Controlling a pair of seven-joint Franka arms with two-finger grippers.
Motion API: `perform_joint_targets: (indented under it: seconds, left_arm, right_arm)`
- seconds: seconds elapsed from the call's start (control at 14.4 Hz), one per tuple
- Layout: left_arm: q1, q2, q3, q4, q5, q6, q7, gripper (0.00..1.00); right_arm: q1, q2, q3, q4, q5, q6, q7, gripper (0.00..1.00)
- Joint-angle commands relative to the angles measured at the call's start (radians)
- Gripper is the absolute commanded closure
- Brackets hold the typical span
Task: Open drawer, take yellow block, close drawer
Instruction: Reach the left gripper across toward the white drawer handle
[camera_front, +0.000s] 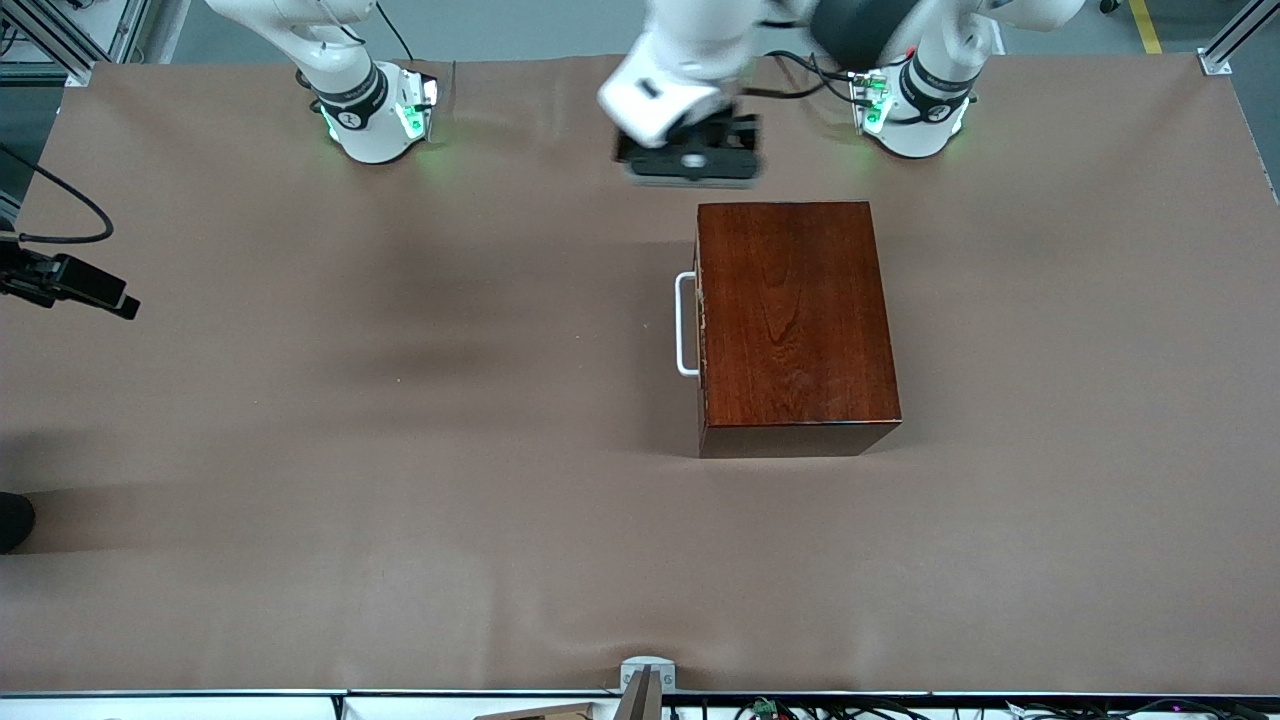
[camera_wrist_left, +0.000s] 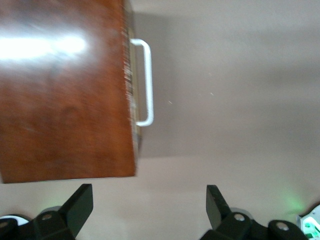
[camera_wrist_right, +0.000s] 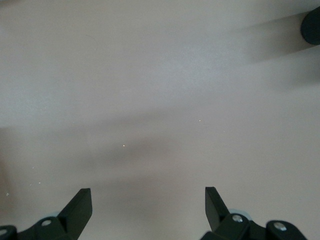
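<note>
Both jaws spread wide, empty: left gripper (camera_wrist_left: 150, 207) up over the table (camera_front: 400, 450) by the box (camera_front: 795, 325), right gripper (camera_wrist_right: 148, 210) over bare table. Drawer (camera_front: 700, 320) shut, its handle (camera_front: 685, 324) facing the right arm's end. Yellow block not visible.

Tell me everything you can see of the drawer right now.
The drawer is fully shut in its glossy reddish-brown wooden box, so only its narrow front edge shows, facing the right arm's end of the table. A white U-shaped bar handle stands out from it. Nothing touches it. The inside cannot be seen.
</note>
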Motion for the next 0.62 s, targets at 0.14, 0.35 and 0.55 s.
perform_joint_targets:
  seconds: [0.14, 0.35, 0.55]
  left_arm:
    - [-0.128, 0.165, 0.101, 0.095, 0.008, 0.053, -0.026, 0.00]
    - [-0.200, 0.225, 0.183, 0.092, 0.011, 0.078, -0.024, 0.00]
    - [-0.270, 0.279, 0.266, 0.089, 0.081, 0.080, -0.021, 0.00]
  right_arm:
    - [0.041, 0.005, -0.003, 0.009, 0.001, -0.006, 0.002, 0.00]
    - [0.045, 0.008, -0.003, 0.006, 0.001, -0.007, 0.002, 0.00]
    - [0.044, 0.011, -0.002, 0.008, 0.001, -0.008, 0.002, 0.00]
